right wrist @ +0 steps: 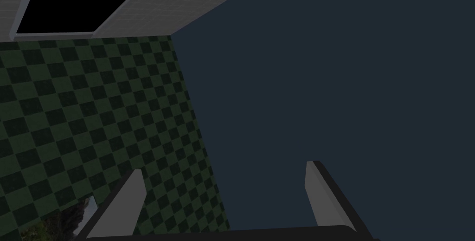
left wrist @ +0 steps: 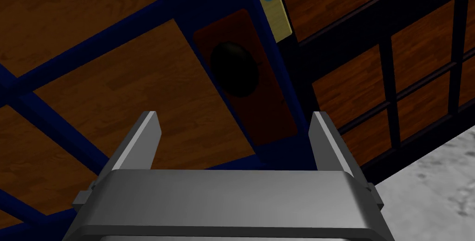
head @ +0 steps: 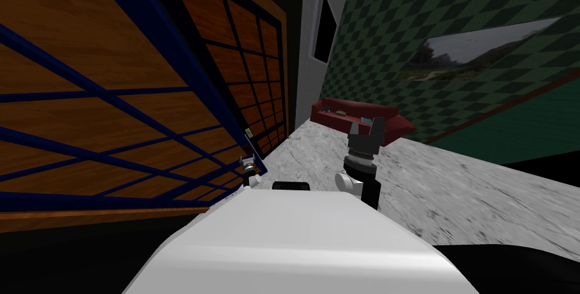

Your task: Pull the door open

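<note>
Our left gripper (left wrist: 234, 117) had its two fingers spread wide and held nothing. The round dark knob (left wrist: 234, 68) sat on a long dark red plate (left wrist: 271, 122) on the door (left wrist: 106, 94), along its blue edge bar. The knob lay straight ahead of the fingers, in line with the gap between them. It was past the tips and not touching them.

In the head view the door took up the left side of the frame. Our right gripper (head: 366, 126) stood near the middle, over the grey floor (head: 453, 183), well away from the door, fingers spread and empty too. So the left arm was the nearer one. We think it had to reach forward until the knob sat between its fingers.
</note>
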